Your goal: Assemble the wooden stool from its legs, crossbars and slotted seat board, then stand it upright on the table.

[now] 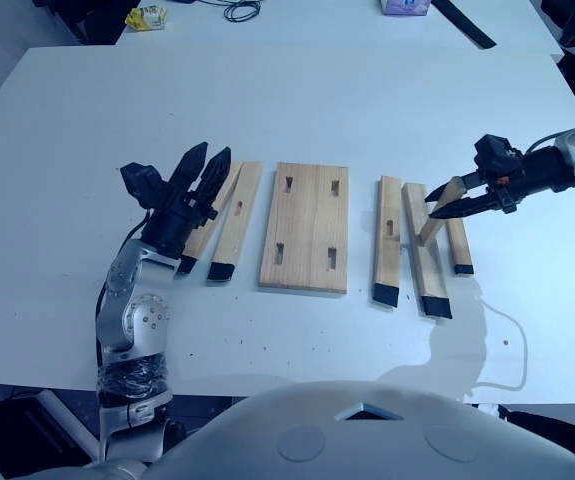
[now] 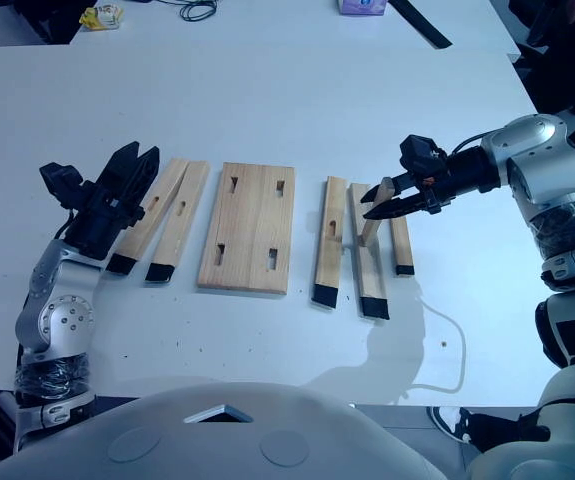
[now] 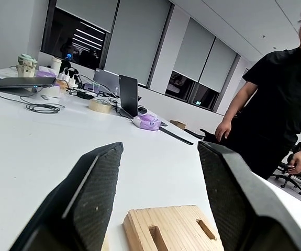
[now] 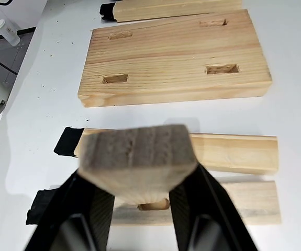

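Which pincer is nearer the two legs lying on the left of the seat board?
Left. The left pincer is open right by those legs; the right pincer is beyond the seat board, gripping a crossbar.

White table (image 1: 87, 120), slotted seat board (image 1: 304, 227) flat at its middle, two black-tipped legs (image 1: 237, 222) just left of it, three more black-tipped pieces (image 1: 388, 240) to its right, cable (image 1: 242, 10), purple pack (image 1: 405, 6) and black strip (image 1: 464, 22) at the far edge

Silver arms (image 2: 55, 318), black tapered pincers (image 1: 210, 152) (image 1: 432, 207), textured pads (image 3: 95, 193)
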Available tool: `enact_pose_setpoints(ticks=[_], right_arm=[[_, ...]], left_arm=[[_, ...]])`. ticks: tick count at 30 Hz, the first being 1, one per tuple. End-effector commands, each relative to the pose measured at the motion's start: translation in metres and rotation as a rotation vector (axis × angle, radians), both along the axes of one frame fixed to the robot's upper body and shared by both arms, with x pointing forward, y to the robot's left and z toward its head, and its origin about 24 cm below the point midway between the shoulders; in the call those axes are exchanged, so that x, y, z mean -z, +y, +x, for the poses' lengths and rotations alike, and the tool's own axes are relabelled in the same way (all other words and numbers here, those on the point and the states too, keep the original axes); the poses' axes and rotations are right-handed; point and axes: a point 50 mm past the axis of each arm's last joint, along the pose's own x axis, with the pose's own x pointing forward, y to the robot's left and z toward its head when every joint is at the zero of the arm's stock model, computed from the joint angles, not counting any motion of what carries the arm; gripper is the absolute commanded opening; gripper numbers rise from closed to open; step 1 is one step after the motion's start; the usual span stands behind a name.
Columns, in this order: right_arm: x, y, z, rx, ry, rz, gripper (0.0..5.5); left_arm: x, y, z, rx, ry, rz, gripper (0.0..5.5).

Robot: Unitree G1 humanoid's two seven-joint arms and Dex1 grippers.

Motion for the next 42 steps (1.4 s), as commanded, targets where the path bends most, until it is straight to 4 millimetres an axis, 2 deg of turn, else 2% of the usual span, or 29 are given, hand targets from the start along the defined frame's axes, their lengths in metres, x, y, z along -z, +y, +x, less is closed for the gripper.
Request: enact_pose_setpoints(ticks=[1,5,10,22,32,42], right_arm=[[0.006,-0.002,-0.001,0.004,-0.005,-0.021,1.33],[0.006,0.000,0.001,0.003,-0.025,-0.017,1.33],[-0.003,0.002,0.005,-0.005,-0.045,-0.021,1.33],[-0.006,-0.003,0.008,-0.001,-0.054,-0.064,1.33],[-0.003,-0.006,0.000,-0.003,-0.014,-0.064,1.33],[0.010,-0.002,-0.002,0.020,-0.009,-0.017,1.33]], left_arm=[[0.004,-0.005,0.001,0.023,0.019,0.010,2.66],[0.003,-0.004,0.001,0.027,0.020,0.009,2.66],[0.003,-0.003,-0.001,0.028,0.019,0.007,2.66],[0.004,-0.004,-0.003,0.016,0.018,-0.003,2.66],[0.004,0.000,-0.005,0.003,0.022,0.002,2.66],[0.005,0.001,-0.003,0.011,0.029,0.009,2.66]])
